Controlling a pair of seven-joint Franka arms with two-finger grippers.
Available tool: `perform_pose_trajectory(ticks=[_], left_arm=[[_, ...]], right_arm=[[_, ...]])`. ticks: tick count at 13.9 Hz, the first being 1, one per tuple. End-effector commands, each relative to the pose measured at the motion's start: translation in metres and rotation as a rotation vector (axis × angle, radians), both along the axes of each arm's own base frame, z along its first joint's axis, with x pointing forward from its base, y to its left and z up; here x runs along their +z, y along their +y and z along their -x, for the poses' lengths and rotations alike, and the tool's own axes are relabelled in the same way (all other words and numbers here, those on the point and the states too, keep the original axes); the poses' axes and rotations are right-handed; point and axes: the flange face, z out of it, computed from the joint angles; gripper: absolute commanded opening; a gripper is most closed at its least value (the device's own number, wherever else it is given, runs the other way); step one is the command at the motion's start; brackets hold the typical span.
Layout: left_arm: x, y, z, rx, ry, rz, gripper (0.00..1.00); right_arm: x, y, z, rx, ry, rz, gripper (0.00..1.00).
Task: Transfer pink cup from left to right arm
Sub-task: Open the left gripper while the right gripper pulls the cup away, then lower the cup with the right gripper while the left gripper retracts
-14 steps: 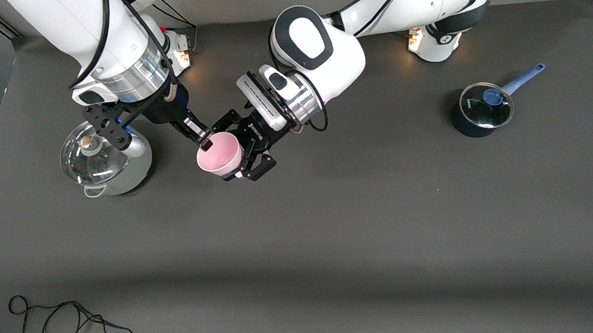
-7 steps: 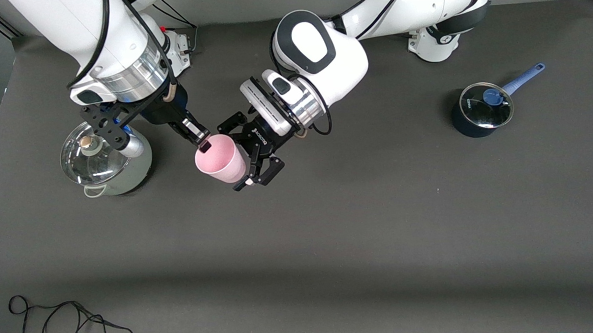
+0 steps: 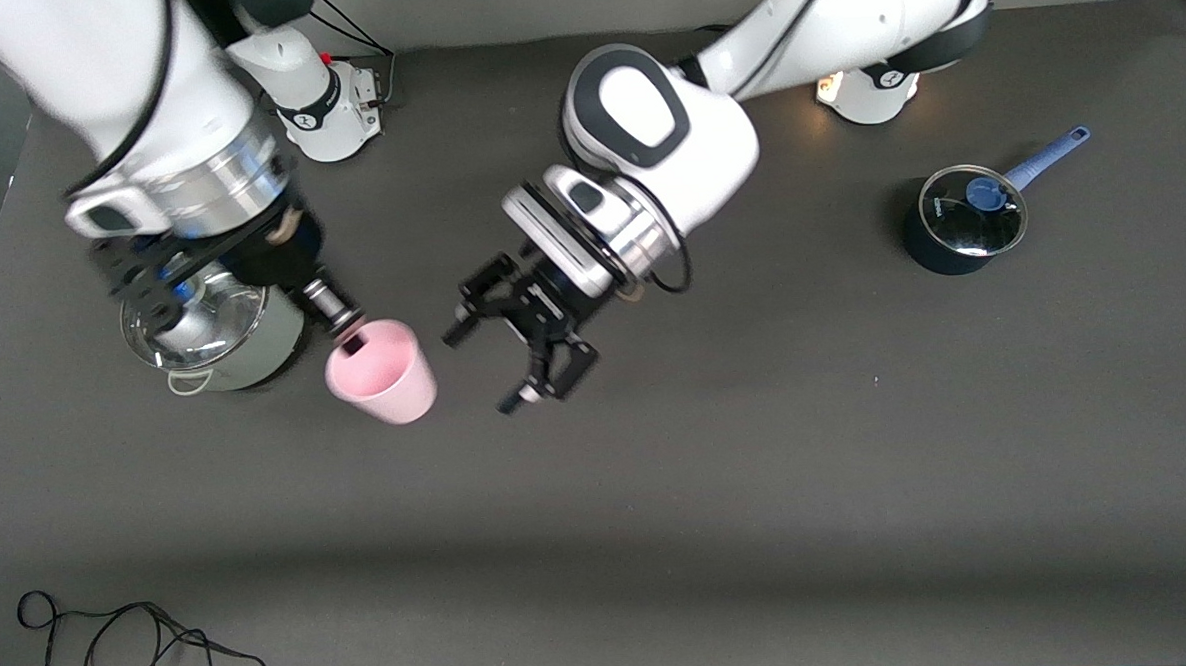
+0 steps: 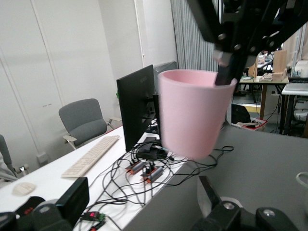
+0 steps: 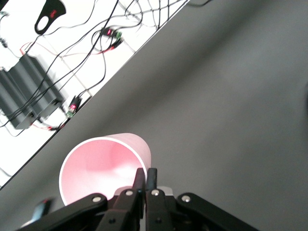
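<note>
- Pink plastic marks the thing to follow: the pink cup [image 3: 382, 372] hangs in the air over bare table [image 3: 660, 490], just beside the glass-lidded steel pot [image 3: 211, 335] and toward the right arm's end of the table.
- Its rim is pinched by the right gripper [image 3: 348, 331]; the right wrist view shows the two flat black fingers [image 5: 146, 179] closed together on the cup wall [image 5: 103, 168], one inside and one outside.
- Beside the cup, apart from it and with a clear gap between, the left gripper [image 3: 509, 362] hovers over the table with its linkage fingers spread wide and nothing in them.
- From the left wrist view the cup [image 4: 192, 113] shows whole, upright and free of the left arm's own fingers, with only the right arm's fingers on its rim.
- Judged from this, the handover itself looks done: the right arm alone carries the cup, and the left has let go.
- What seems left is for the left arm to clear off, and perhaps for the right to carry or set the cup down.
- Farther toward the left arm's end stands a dark saucepan [image 3: 961, 222] with a blue handle, well apart from it all.
</note>
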Motion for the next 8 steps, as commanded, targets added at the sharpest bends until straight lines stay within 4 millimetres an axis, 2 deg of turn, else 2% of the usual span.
perform_pose_trajectory(ticks=[1,3,5,7,8], left_arm=[[-0.019,0.033,-0.024,-0.078,-0.063,-0.072,1.00],[-0.026,0.076,-0.055,-0.197,-0.135,-0.103,1.00],[-0.035,0.127,-0.085,-0.322,-0.179,-0.120,1.00],[-0.030,0.168,-0.089,-0.425,-0.201,-0.158,1.00],[-0.026,0.188,-0.088,-0.482,-0.202,-0.183,1.00]], right_arm=[[-0.005,-0.084,-0.032,0.039,0.011,0.055,0.00],[-0.011,-0.159,-0.045,0.129,0.061,0.071,0.00],[-0.018,-0.241,-0.047,0.267,0.121,0.088,0.00],[-0.022,-0.314,-0.039,0.407,0.168,0.105,0.00],[-0.022,-0.341,-0.034,0.483,0.179,0.113,0.00]])
